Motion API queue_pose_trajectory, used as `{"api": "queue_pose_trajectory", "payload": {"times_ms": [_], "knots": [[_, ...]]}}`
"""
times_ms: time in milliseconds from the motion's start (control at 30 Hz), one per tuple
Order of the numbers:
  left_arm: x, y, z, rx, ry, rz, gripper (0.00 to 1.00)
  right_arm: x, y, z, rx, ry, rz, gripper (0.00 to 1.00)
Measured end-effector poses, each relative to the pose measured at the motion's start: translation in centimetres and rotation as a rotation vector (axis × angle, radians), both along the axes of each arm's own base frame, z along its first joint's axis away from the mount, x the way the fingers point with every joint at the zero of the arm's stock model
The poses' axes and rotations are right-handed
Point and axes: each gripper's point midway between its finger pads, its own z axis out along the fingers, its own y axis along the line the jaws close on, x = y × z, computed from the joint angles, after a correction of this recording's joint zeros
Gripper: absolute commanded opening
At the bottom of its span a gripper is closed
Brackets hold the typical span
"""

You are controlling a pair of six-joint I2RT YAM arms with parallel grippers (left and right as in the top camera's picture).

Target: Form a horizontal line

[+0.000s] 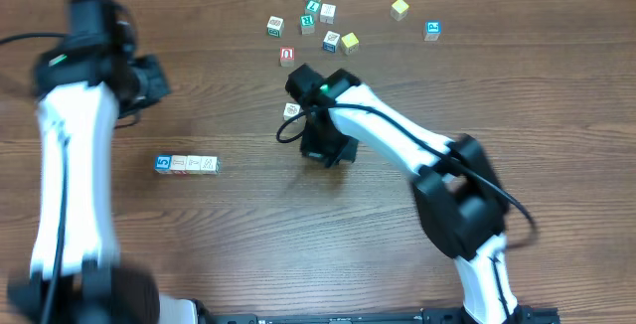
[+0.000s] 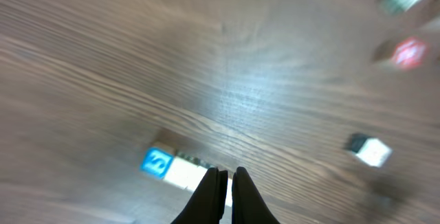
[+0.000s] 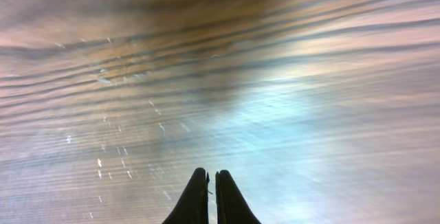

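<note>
**Entry 1. Left gripper (image 2: pixel 225 174).** We record its two black fingers pressed together with nothing held between them. It hangs above the brown wood-grain table (image 2: pixel 275 80).

**Entry 2. Horizontal line (image 2: pixel 180 174).** This is a short row of four small wooden letter cubes. In the left wrist view it sits just past the fingertips at about 10 o'clock, and the fingers hide its right-hand part. From overhead we find the horizontal line (image 1: pixel 186 165) on the left half of the table. The cubes touch side by side and run level. The cube at the 9 o'clock end has a blue face and the other three have whitish faces. The lettering on the whitish faces is too small for us to read.

**Entry 3. Right gripper (image 3: pixel 212 177).** Its fingers are closed on nothing, over bare wood. From overhead, the row lies well apart from it at 9 o'clock.

**Entry 4. Loose stock, farther off.**
- One whitish cube (image 1: pixel 291 110) lies beside the right arm.
- A red-faced cube (image 1: pixel 287 56) lies beyond that.
- A scattered cluster of letter cubes (image 1: pixel 313 16) lies toward 12 o'clock.
- Two plain yellow cubes (image 1: pixel 350 42) lie at 2 to 3 o'clock of the red one.
</note>
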Motion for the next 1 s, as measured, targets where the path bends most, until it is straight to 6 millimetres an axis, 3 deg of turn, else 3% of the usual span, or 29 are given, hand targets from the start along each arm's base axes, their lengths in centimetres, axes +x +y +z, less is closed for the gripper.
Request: {"api": "queue_pose_trajectory", "payload": {"times_ms": [100,167,233,267,333,367,400,533,667,800,1000], "knots": [[-5.1,1.5,7.9,0.052,-0.195,0.068,0.08,0.4,-3.1,8.8,-0.029,-0.214,-0.012,0.04],[-9.1,0.8,12.5,0.090,-0.334,0.080,0.11,-0.9,-5.6,14.2,-0.028,-0.325,-0.028,0.04],[-11.6,0.1,14.7,0.109,-0.410,0.075,0.12,-2.2,-7.4,16.8,-0.039,-0.366,-0.035,0.04],[-12.9,-0.2,15.6,0.119,-0.440,0.074,0.18,-3.2,-8.6,18.5,-0.043,-0.396,-0.042,0.09],[-15.1,-0.8,17.0,0.135,-0.499,0.072,0.34,-4.5,-10.2,20.6,-0.043,-0.440,-0.053,0.28],[-16.0,-1.0,17.4,0.142,-0.519,0.072,0.45,-5.3,-11.3,21.9,-0.042,-0.470,-0.064,0.57],[-17.1,-1.3,18.1,0.153,-0.550,0.070,0.96,-6.1,-12.2,23.1,-0.034,-0.502,-0.070,1.00],[-19.9,-2.0,19.1,0.171,-0.606,0.071,1.00,-9.7,-16.1,28.9,0.062,-0.696,-0.121,1.00],[-20.9,-2.2,17.5,0.155,-0.536,0.070,1.00,-14.1,-20.9,33.2,0.147,-0.888,-0.184,1.00],[-21.9,-2.5,15.8,0.137,-0.458,0.069,1.00,-16.5,-24.6,35.5,0.155,-1.036,-0.248,1.00],[-22.9,-2.8,14.4,0.121,-0.391,0.069,1.00,-17.2,-26.5,36.2,0.119,-1.094,-0.289,1.00]]}}
